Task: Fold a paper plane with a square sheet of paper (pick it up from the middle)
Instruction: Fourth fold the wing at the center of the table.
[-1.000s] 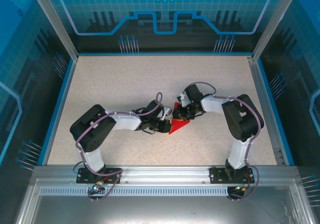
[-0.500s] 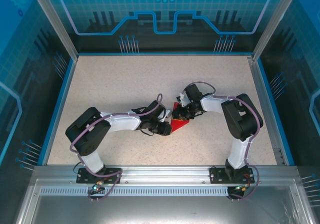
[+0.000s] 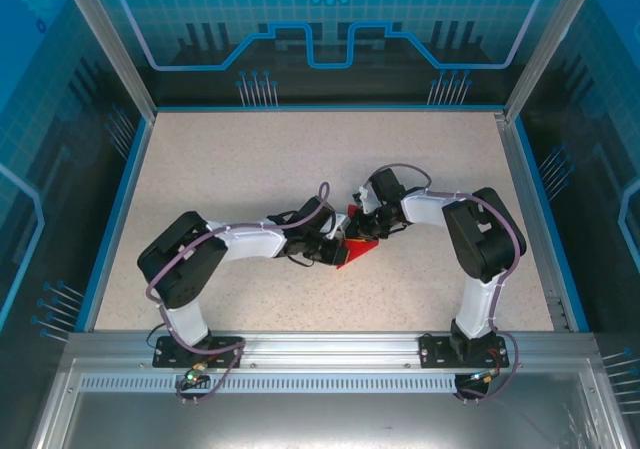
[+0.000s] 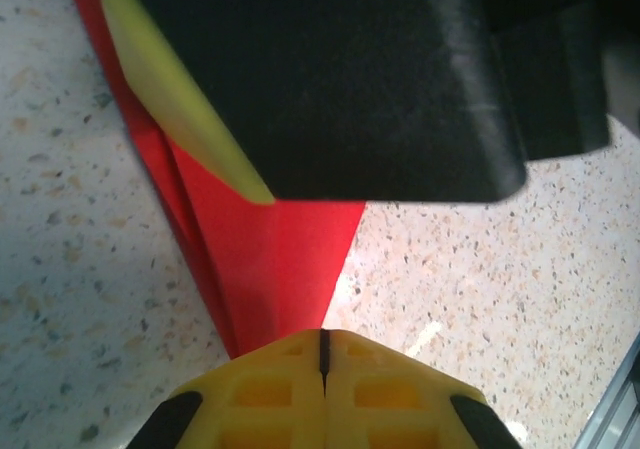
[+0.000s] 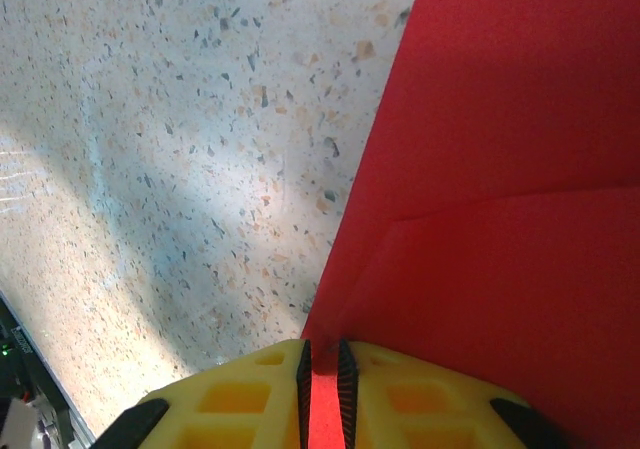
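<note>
The square sheet of paper [image 3: 360,251] is bright red and folded to a pointed wedge, lying mid-table between both grippers. My left gripper [image 3: 336,257] is at its left edge. In the left wrist view the paper [image 4: 280,259] narrows down to my shut fingertips [image 4: 323,341]; no red shows in their slit. Above it looms the right hand's black body with one of its yellow fingers [image 4: 170,99] on the paper. My right gripper [image 3: 362,234] is at the paper's upper edge. In the right wrist view its jaws [image 5: 322,369] are slightly apart, with a strip of red paper showing in the gap [image 5: 500,169].
The speckled tabletop [image 3: 250,169] has a blue rim [image 3: 118,209] on its left, back and right sides. Aluminium frame posts [image 3: 105,44] rise at the back corners. A metal rail [image 3: 320,344] carrying both arm bases runs along the near edge.
The left arm's elbow swung slightly left and came back, and its gripper sits a touch higher against the paper. The right arm and the paper have hardly moved.
</note>
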Robot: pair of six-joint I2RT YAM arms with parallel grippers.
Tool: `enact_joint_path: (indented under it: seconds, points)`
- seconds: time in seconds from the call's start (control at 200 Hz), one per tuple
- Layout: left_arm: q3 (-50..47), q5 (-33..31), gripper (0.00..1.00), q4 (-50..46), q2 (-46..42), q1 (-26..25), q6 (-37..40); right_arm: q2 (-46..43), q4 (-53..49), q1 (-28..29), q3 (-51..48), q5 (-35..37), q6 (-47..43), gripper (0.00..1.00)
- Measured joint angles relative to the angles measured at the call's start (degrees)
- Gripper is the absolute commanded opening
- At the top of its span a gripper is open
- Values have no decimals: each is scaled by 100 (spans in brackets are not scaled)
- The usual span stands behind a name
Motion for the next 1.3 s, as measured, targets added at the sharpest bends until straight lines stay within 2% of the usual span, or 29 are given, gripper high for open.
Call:
enact_joint_path:
  seconds: [0.13, 0.62, 1.3]
  points:
    - [11, 17, 0, 109, 249, 0, 0, 0, 0, 0, 0, -4, -35, 19]
    - [-293, 127, 0, 728, 247, 11, 20, -7, -44, -122, -13, -87, -101, 20]
    - [-293, 127, 0, 688, 243, 9, 446, 149, 2, -647, 125, -286, -404, 19]
